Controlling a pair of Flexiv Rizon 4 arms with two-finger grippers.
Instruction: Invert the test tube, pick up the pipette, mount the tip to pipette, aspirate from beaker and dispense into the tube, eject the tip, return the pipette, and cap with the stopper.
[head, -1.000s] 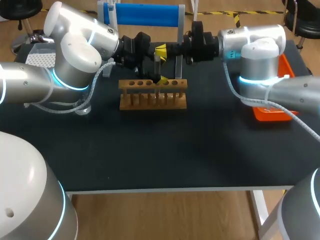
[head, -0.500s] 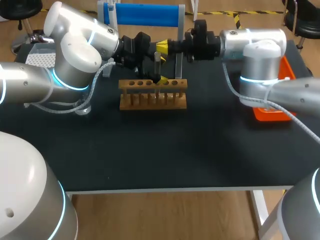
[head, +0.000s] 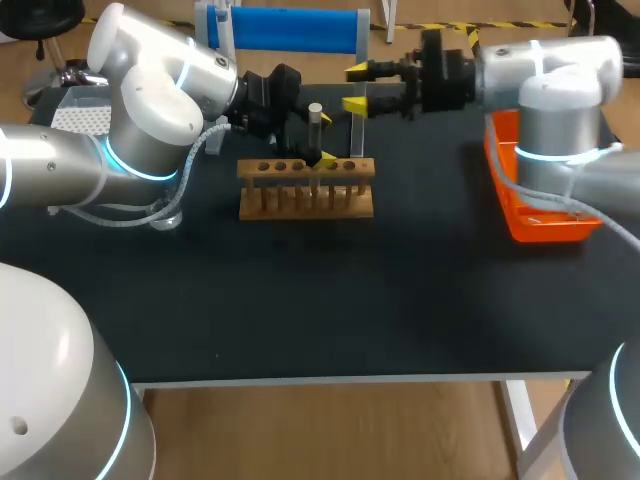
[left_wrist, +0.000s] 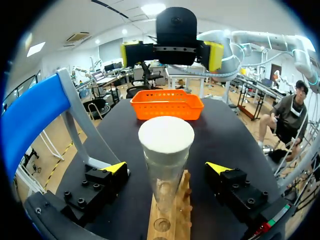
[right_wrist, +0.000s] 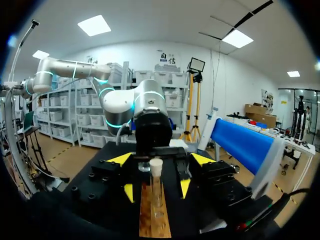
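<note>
- The test tube (left_wrist: 165, 172) stands upright in the wooden rack (head: 306, 190), at the far middle of the bench (head: 330, 300).
- A white stopper (left_wrist: 166, 140) sits on the tube's mouth.
- The left jaws are apart. Their yellow fingertips (left_wrist: 116, 167) stand one on each side of the tube, low by the rack top, and neither touches the glass.
- The right jaws are also apart and hold nothing. They lie level, with their yellow tips (head: 357, 71) pointing left. They are to the right of the tube, above the rack and clear of both.
- An orange basket (head: 520, 225) sits on the right side of the bench, below the right arm (head: 545, 85).
- A blue stand (head: 290, 28) rises at the far edge, behind the rack.
- The left arm (head: 150, 100) comes in from the left, with its wrist just left of the tube.
</note>
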